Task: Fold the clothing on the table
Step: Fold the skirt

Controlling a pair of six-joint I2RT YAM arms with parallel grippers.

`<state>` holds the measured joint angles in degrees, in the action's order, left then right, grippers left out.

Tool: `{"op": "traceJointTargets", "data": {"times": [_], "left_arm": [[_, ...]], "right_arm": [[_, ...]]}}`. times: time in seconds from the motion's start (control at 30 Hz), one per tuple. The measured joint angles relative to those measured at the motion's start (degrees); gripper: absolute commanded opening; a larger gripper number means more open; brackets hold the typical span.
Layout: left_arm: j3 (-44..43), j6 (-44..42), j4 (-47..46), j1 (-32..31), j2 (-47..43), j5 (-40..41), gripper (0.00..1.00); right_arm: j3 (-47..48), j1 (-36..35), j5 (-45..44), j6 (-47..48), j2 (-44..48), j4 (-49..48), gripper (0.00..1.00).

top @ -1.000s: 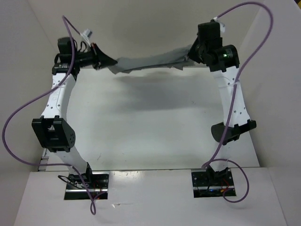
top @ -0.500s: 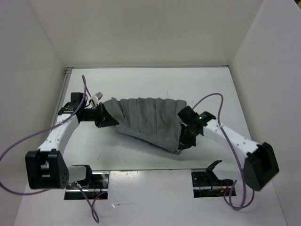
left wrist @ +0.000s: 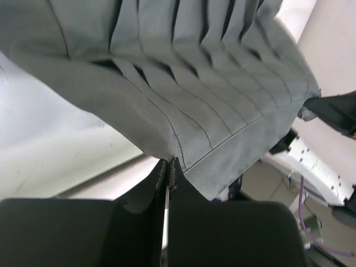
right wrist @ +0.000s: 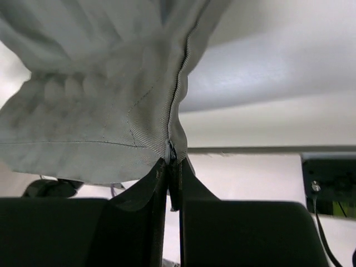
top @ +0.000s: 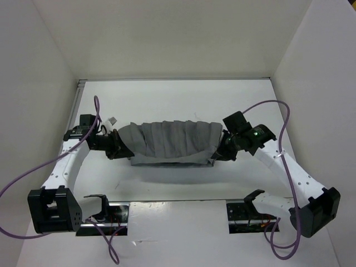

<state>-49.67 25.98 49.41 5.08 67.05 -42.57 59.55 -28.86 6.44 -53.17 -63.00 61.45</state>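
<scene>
From where I stand, the plain dark grey pleated fabric garment (top: pixel 172 143) is strung out as a wide band across the middle of the overhead frame, over the glossy white rectangular tabletop (top: pixel 178 100). The left gripper (top: pixel 119 146) has its black fingers pressed together on the garment's hem corner at centre left. The left wrist view shows the cloth nipped right at the fingertips. The right gripper (top: pixel 219 153) pinches the other end at centre right, with a stitched seam running straight down into its closed tips in the right wrist view.

I'd judge the folding as barely under way. The garment is spread and held taut between the two arms, pleats running top to bottom, but I see no finished fold lying flat, so the doubling over and smoothing down seem left to do.

A soft shadow sits just below the band, and I cannot tell whether its lower edge touches the tabletop or hangs just above it. I also can't say if the cloth is one layer or already doubled. Its underside is hidden, and both wrist views are filled with fabric
</scene>
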Motion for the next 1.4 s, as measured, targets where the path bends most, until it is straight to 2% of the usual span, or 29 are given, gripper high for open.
{"op": "traceJointTargets", "data": {"times": [0.27,0.33,0.53,0.6,0.67,0.77,0.87,1.0,1.13,1.27,1.4], "left_arm": [[-7.0,4.7,-6.6,0.8,2.4,3.3,0.00],[-9.7,6.2,-8.5,0.8,6.2,3.8,0.00],[-24.7,9.2,-14.8,0.8,23.3,4.0,0.01],[-29.5,9.4,-16.4,0.9,26.7,3.6,0.02],[-30.8,9.4,-17.7,1.1,27.1,3.2,0.02],[-27.4,9.3,-20.2,1.4,24.2,1.8,0.02],[-19.0,8.3,-19.6,1.6,18.8,0.1,0.02],[-8.8,5.6,-14.3,1.9,10.0,-0.5,0.02],[-0.5,3.9,-7.3,2.4,-1.9,0.2,0.02],[3.3,3.3,0.9,2.3,-8.4,1.0,0.02],[2.8,4.4,2.5,2.1,-7.6,2.3,0.02]], "right_arm": [[5.8,2.1,-4.1,4.7,-11.4,-4.2,0.00],[8.2,4.1,-4.0,6.3,-14.9,-5.5,0.00],[28.3,10.2,-6.7,11.2,-28.7,-10.6,0.00],[32.4,10.6,-7.7,12.4,-30.6,-12.4,0.00],[32.9,10.6,-7.9,13.2,-30.5,-13.4,0.00],[29.2,10.6,-7.2,13.9,-28.5,-15.1,0.00],[18.5,10.1,-5.2,13.1,-22.9,-16.2,0.00],[4.5,5.3,-3.3,9.6,-13.2,-13.0,0.00],[-3.8,-0.6,-0.7,5.5,-3.9,-7.8,0.00],[-6.3,-1.7,1.8,2.1,1.3,-1.9,0.00],[-1.7,-0.5,1.0,1.3,0.7,1.3,0.00]]}}
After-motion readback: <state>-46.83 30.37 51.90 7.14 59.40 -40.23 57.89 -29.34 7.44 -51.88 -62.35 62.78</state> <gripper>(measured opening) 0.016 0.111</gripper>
